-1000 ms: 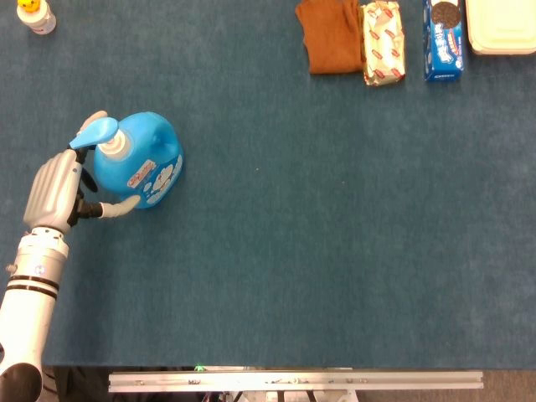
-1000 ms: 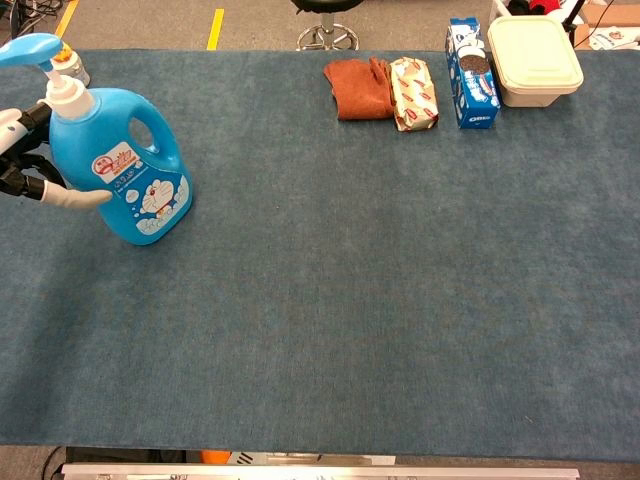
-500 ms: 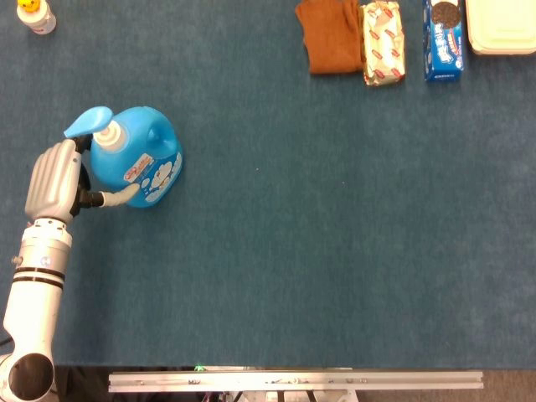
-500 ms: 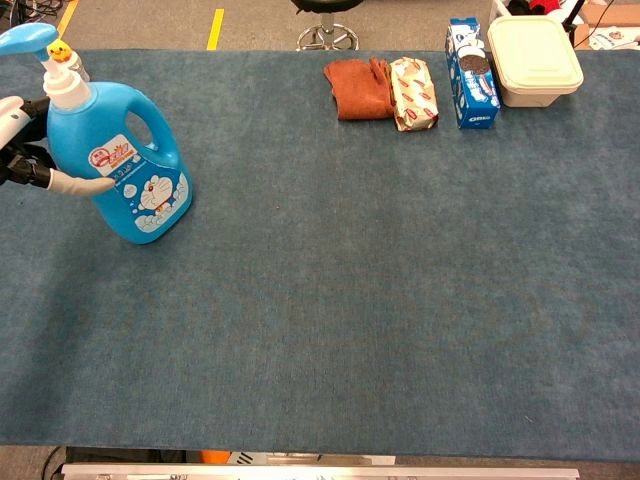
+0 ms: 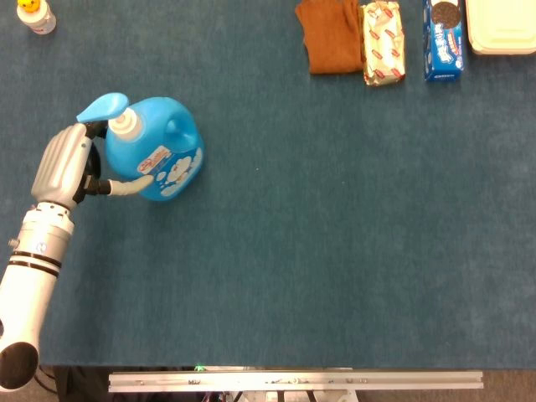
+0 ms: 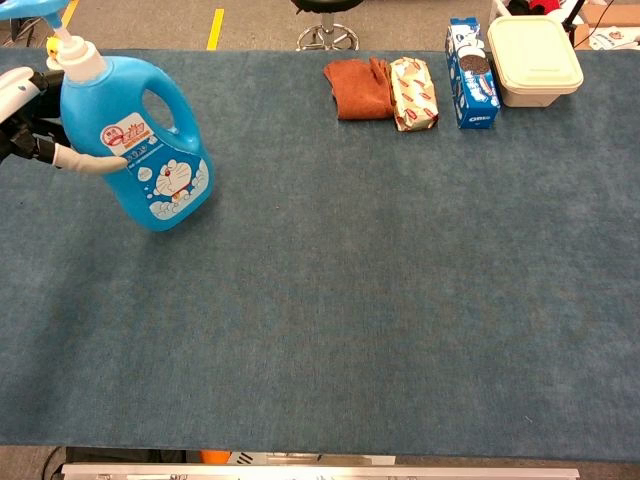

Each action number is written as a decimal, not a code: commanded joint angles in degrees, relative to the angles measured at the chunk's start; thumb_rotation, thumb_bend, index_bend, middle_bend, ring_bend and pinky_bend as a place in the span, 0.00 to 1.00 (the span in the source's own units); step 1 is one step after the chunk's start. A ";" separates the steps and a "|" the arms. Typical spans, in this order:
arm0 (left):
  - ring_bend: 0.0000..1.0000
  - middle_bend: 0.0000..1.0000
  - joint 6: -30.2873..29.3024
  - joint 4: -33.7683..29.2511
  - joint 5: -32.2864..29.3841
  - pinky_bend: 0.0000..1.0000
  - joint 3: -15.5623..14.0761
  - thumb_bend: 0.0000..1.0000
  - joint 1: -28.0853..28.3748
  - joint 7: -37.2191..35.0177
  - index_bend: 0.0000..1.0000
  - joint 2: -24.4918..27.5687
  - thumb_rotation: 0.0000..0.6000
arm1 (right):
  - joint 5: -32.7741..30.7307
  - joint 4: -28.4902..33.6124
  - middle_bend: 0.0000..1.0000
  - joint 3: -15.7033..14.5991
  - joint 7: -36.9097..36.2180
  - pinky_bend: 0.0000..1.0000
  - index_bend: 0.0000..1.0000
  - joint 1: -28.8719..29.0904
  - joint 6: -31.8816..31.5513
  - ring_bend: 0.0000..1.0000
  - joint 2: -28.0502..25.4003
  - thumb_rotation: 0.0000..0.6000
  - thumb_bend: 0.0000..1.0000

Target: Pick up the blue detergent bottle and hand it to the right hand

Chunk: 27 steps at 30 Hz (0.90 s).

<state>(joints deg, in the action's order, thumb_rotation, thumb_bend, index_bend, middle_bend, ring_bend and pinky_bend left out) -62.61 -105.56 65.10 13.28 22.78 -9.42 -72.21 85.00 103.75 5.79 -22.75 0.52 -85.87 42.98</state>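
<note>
The blue detergent bottle (image 5: 159, 155) with a light blue pump head and a cartoon label is at the left of the blue table, leaning slightly. My left hand (image 5: 63, 167) grips it from the left side, with the thumb across its front and the fingers behind the neck. In the chest view the bottle (image 6: 150, 150) is near the left edge, and only part of the left hand (image 6: 25, 120) shows. I cannot tell whether the bottle's base touches the table. The right hand is in neither view.
At the far edge of the table lie a brown cloth (image 5: 331, 38), a wrapped snack packet (image 5: 383, 43), a blue cookie box (image 5: 442, 39) and a white lidded container (image 5: 501, 25). A small bottle with a yellow top (image 5: 35, 14) stands at the far left corner.
The left hand has carried the bottle a little to the right, and it sits higher in the chest view. The bottle now leans slightly.
</note>
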 commanded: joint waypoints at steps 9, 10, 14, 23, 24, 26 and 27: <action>0.43 0.38 5.64 -3.50 8.84 0.73 1.09 0.14 4.04 -8.39 0.35 4.35 1.00 | 2.90 6.58 0.11 1.22 -0.88 0.08 0.00 5.94 6.36 0.00 -2.51 1.00 0.00; 0.43 0.38 5.70 -3.85 9.40 0.73 1.05 0.14 4.28 -8.49 0.35 4.47 1.00 | 3.02 7.39 0.12 1.55 -0.95 0.08 0.00 6.61 6.86 0.00 -2.63 1.00 0.00; 0.43 0.38 5.16 -5.62 11.42 0.72 0.90 0.14 5.21 -8.03 0.35 4.43 1.00 | 3.17 11.67 0.13 2.88 0.08 0.08 0.03 10.10 10.37 0.00 -3.51 1.00 0.00; 0.42 0.37 4.35 -8.18 10.52 0.72 1.19 0.14 6.99 -5.87 0.35 3.82 1.00 | -3.29 19.52 0.14 6.02 3.67 0.08 0.14 19.67 22.76 0.00 -2.67 1.00 0.02; 0.42 0.37 4.33 -8.42 10.36 0.72 1.21 0.14 7.15 -5.68 0.35 3.81 1.00 | -4.27 20.15 0.14 6.39 4.05 0.08 0.16 20.58 23.77 0.00 -2.41 1.00 0.02; 0.42 0.37 4.23 -9.04 10.07 0.72 1.24 0.14 7.51 -5.18 0.35 3.79 1.00 | -6.54 21.27 0.14 7.22 5.13 0.08 0.19 22.62 25.93 0.00 -1.78 1.00 0.04; 0.42 0.37 4.10 -9.32 10.01 0.72 1.25 0.14 7.63 -4.92 0.35 3.74 1.00 | -7.55 21.66 0.14 7.56 5.57 0.08 0.21 23.46 26.77 0.00 -1.51 1.00 0.07</action>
<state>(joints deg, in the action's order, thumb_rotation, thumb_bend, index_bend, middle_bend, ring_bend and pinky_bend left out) -58.38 -114.65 75.23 14.50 30.25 -14.57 -68.42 79.48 123.97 12.24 -18.49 22.08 -61.07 40.69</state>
